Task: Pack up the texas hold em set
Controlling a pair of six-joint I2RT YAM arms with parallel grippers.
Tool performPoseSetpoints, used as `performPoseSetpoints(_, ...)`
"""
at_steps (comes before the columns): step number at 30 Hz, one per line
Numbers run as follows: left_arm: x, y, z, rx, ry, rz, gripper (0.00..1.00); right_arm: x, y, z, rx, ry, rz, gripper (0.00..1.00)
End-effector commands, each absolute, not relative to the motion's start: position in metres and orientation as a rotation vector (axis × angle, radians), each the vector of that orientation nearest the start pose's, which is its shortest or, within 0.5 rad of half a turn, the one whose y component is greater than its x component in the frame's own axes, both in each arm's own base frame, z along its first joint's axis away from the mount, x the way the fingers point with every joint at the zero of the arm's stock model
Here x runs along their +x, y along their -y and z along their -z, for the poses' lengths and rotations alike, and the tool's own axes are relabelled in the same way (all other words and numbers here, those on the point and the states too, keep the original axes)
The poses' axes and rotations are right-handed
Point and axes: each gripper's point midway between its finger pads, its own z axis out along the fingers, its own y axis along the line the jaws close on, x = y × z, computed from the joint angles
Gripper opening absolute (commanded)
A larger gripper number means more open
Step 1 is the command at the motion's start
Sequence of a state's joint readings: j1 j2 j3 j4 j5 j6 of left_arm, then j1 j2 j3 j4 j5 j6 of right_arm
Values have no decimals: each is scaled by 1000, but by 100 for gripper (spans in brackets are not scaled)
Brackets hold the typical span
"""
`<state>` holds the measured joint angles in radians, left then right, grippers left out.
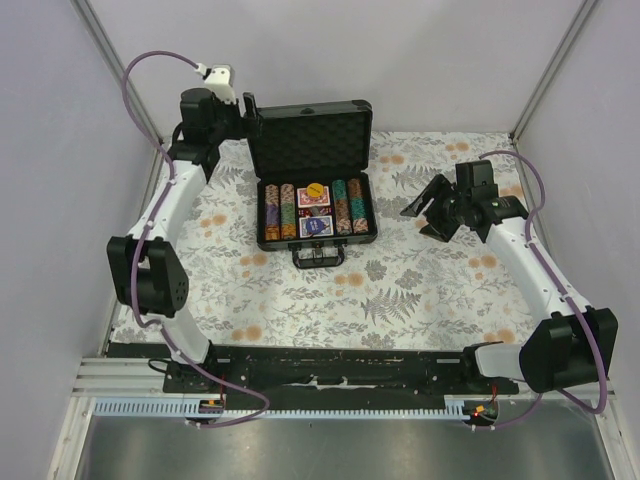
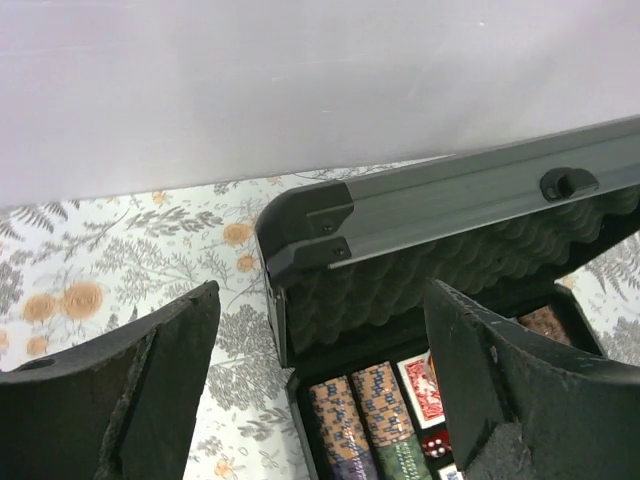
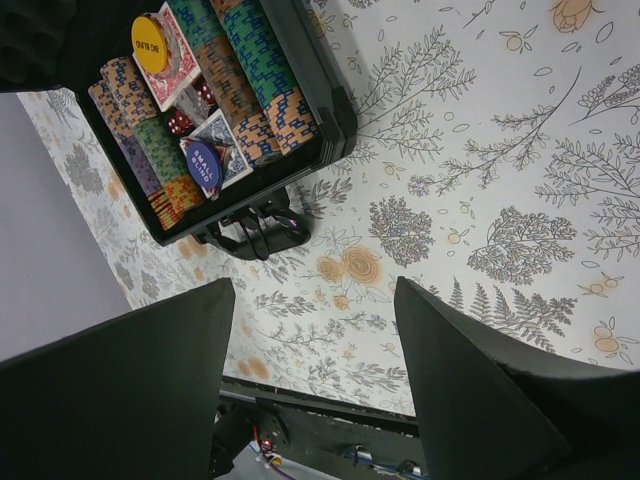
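Top external view: briefcase point(image 1: 310, 140) sits open on the counter point(image 1: 420, 290), contents seated. Spread wide and empty, the left fingers point(image 2: 170, 370) hover at the lid point(image 2: 450, 200) corner, apparently positioned to swing it shut; the right fingers point(image 3: 470, 380) hang wide, empty, alongside.

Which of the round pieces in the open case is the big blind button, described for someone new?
Find the open briefcase at the far middle of the flowered table. In its centre slot, between the chip rows, the big blind button lies on the red card deck next to the lid. It is the yellow disc; the other button, nearer the handle, is blue.
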<state>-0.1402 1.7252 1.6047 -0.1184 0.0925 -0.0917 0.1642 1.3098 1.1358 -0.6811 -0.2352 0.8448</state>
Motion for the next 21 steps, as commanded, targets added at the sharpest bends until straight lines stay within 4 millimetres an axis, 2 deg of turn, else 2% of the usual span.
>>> performPoseSetpoints(1, 543, 117, -328, 455, -1682, 318, 88, 323, -127, -196, 694, -2387, -747, 73)
performPoseSetpoints(4, 541, 127, -322, 669, -1630, 288, 89, 323, -128, -192, 697, -2403, -749, 73)
performPoseSetpoints(6, 542, 127, -319, 742, -1623, 256, 90, 323, -129, -189, 692, -2416, -751, 74)
performPoseSetpoints(11, 555, 121, -306, 787, -1645, 199, 90, 324, -130, -184, 693, -2432, -745, 74)
performPoseSetpoints(16, 567, 117, -282, 829, -1728, 187, 89, 324, -129, -181, 689, -2439, -737, 74)
performPoseSetpoints(18, 569, 117, -273, 866, -1778, 193, 87, 323, -129, -180, 686, -2443, -737, 74)
performPoseSetpoints(21, 571, 119, -266, 896, -1806, 204, 77, 325, -129, -179, 678, -2447, -733, 74)
